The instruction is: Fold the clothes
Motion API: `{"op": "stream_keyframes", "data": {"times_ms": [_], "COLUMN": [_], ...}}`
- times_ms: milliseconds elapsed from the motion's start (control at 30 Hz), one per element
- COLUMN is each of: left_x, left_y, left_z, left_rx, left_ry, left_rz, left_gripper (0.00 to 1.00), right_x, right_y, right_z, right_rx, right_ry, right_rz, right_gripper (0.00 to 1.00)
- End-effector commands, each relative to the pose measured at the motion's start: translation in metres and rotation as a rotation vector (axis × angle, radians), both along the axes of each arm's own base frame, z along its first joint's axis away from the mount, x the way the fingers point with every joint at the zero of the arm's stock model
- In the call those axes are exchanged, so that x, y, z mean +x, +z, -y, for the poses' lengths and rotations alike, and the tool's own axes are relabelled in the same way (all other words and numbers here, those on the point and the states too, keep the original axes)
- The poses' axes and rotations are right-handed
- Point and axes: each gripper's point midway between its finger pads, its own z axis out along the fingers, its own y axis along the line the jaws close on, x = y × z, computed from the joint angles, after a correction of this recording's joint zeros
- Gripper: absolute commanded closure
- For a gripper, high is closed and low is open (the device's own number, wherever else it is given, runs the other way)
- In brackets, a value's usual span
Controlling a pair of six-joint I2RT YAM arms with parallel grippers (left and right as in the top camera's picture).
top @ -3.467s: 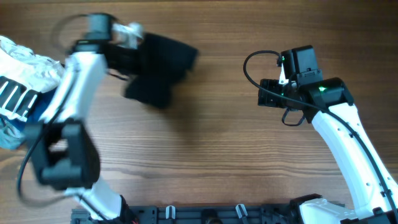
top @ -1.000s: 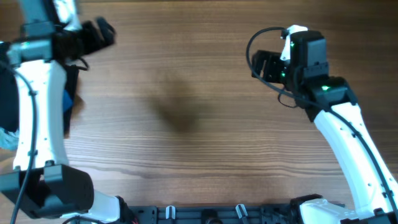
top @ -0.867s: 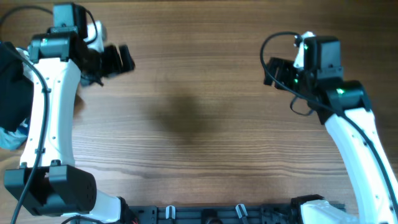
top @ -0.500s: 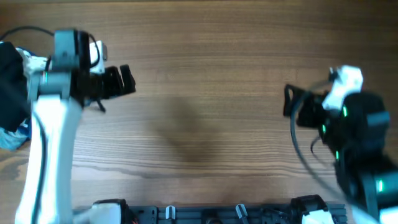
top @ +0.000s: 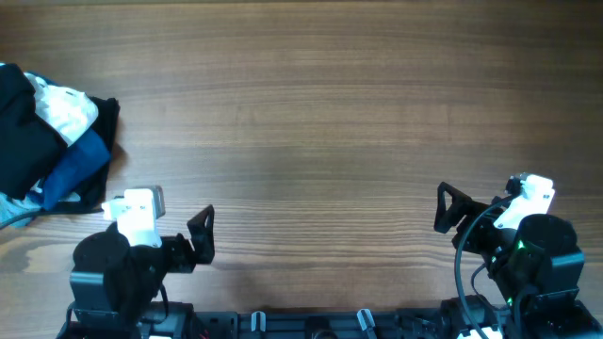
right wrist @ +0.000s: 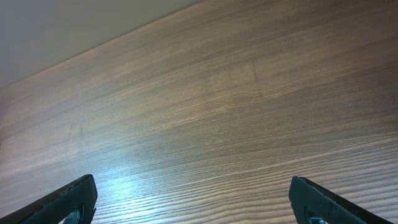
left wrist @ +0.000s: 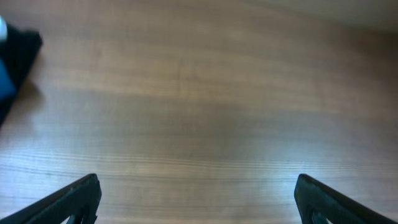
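Our left gripper point(top: 202, 234) and right gripper point(top: 443, 209) gape empty; we judge the black T-shirt point(top: 21, 137), heaped against a blue garment point(top: 77, 162), may slump open.

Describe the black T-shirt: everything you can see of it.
The black T-shirt is a soft-looking, dark bundle at the far left edge of the table, partly cut off by the frame. It lies heaped rather than spread flat, and no lettering shows. It rests on part of a white garment and a blue garment overlaps its right side. The left wrist view catches only a black corner of it.
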Motion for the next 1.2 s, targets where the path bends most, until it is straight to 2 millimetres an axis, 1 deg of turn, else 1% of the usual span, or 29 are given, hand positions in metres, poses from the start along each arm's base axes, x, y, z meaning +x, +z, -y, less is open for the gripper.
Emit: {"op": "stream_keyframes", "data": {"times_ms": [0, 100, 167, 233, 300, 367, 467, 567, 833, 867, 900, 933, 1000, 1167], "left_x": [-0.011, -0.017, -0.018, -0.018, -0.018, -0.018, -0.018, -0.018, -0.018, -0.018, -0.018, -0.018, -0.018, -0.018], "left_y": [-0.015, -0.022, -0.023, -0.023, -0.023, -0.023, -0.023, -0.023, -0.023, -0.023, -0.023, -0.023, -0.023, -0.023], "left_z": [-0.001, -0.001, -0.001, -0.001, -0.001, -0.001, -0.001, -0.001, -0.001, -0.001, -0.001, -0.001, -0.001, -0.001], "left_rx": [0.001, 0.005, 0.005, 0.005, 0.005, 0.005, 0.005, 0.005, 0.005, 0.005, 0.005, 0.005, 0.005, 0.005], "left_ry": [0.002, 0.002, 0.002, 0.002, 0.002, 0.002, 0.002, 0.002, 0.002, 0.002, 0.002, 0.002, 0.002, 0.002], "left_rz": [-0.073, -0.108, -0.114, -0.114, -0.114, -0.114, -0.114, -0.114, -0.114, -0.114, -0.114, -0.114, -0.114, -0.114], "left_gripper": [0.00, 0.00, 0.00, 0.00, 0.00, 0.00, 0.00, 0.00, 0.00, 0.00, 0.00, 0.00, 0.00, 0.00], "right_x": [-0.001, -0.001, -0.010, -0.010, -0.004, 0.007, 0.016, 0.025, 0.046, 0.047, 0.048, 0.049, 0.050, 0.051], "right_y": [-0.001, -0.001, -0.006, -0.004, -0.002, -0.003, -0.006, -0.009, -0.027, -0.031, -0.040, -0.044, -0.065, -0.069], "right_z": [0.003, 0.003, 0.003, 0.008, 0.009, 0.000, -0.011, -0.011, -0.005, -0.005, -0.005, -0.005, -0.005, -0.004], "right_rx": [0.003, 0.003, 0.006, 0.005, -0.032, -0.110, -0.179, -0.229, -0.288, -0.308, -0.324, -0.334, -0.342, -0.341], "right_ry": [-0.024, -0.024, -0.018, -0.037, -0.020, 0.090, 0.185, 0.183, 0.136, 0.140, 0.150, 0.155, 0.173, 0.173], "right_rz": [0.001, 0.002, -0.014, 0.018, 0.085, 0.238, 0.402, 0.550, 0.760, 0.770, 0.734, 0.721, 0.637, 0.617], "right_gripper": [0.00, 0.00, 0.00, 0.00, 0.00, 0.00, 0.00, 0.00, 0.00, 0.00, 0.00, 0.00, 0.00, 0.00]}}
